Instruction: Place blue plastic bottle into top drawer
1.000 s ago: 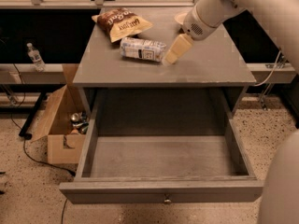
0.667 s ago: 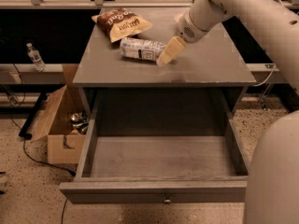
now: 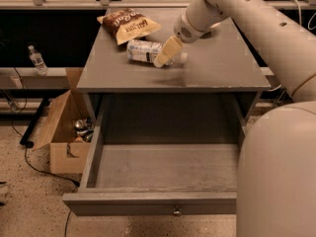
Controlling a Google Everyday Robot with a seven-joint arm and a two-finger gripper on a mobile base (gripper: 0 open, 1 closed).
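Note:
The blue plastic bottle [image 3: 143, 50] lies on its side on the grey cabinet top [image 3: 217, 58], with its cap end pointing right. My gripper [image 3: 164, 58] hangs from the cream arm at the upper right and sits over the bottle's right half, hiding part of it. The top drawer [image 3: 148, 203] is pulled fully open below the cabinet top. It is empty inside, and its small metal knob [image 3: 175, 212] shows on the front panel.
A brown chip bag [image 3: 129, 24] lies just behind the bottle on the cabinet top. An open cardboard box [image 3: 61, 137] holding cans stands on the floor at the left. A small clear bottle [image 3: 37, 60] stands on a low ledge at the far left. My arm's body fills the lower right.
My gripper has moved left and slightly down, from beside the bottle's cap end to over its right half. The bottle and drawer have not moved.

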